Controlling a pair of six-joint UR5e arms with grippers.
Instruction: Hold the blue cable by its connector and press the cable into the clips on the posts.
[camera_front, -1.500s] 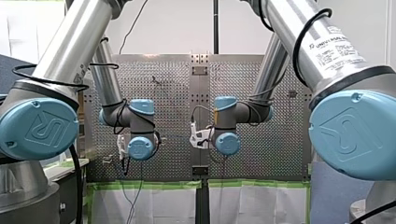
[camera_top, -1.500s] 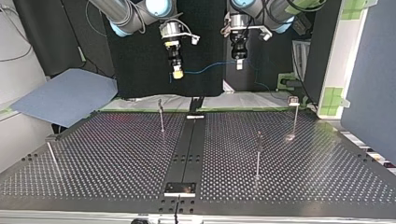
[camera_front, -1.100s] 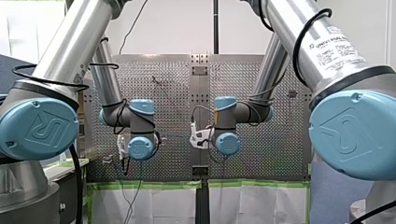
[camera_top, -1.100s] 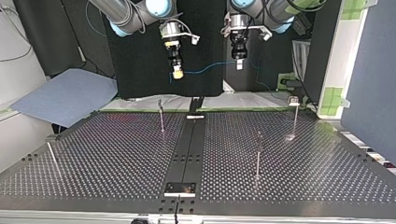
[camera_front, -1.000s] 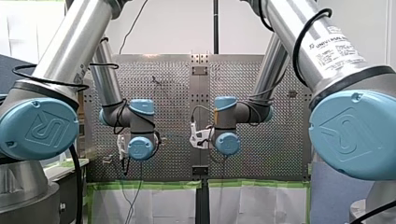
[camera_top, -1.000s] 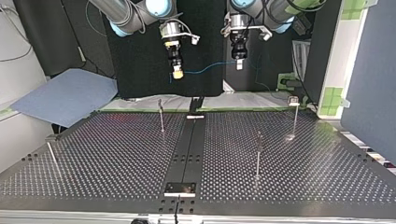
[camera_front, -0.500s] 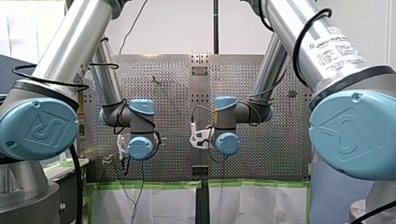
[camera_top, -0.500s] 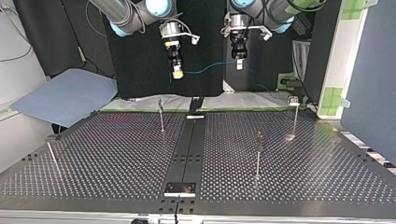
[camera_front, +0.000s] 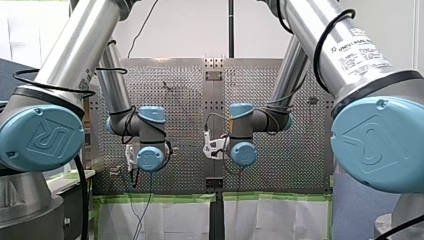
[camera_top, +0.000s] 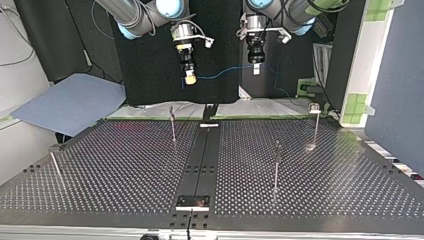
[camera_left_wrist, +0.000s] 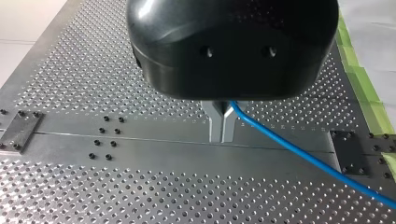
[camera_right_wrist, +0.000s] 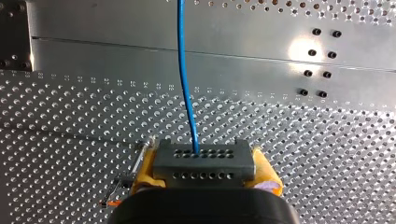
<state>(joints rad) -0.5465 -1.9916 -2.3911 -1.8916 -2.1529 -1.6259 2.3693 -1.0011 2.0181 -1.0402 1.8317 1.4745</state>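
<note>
As right tool grips connector, blue cable spans to left tool

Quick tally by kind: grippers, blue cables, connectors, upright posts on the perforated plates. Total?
grippers (left gripper, right gripper): 2
blue cable: 1
connector: 1
posts: 4
Total: 8

You see a blue cable, a dark grey connector with rows of holes, yellow pads, a silver perforated table.
</note>
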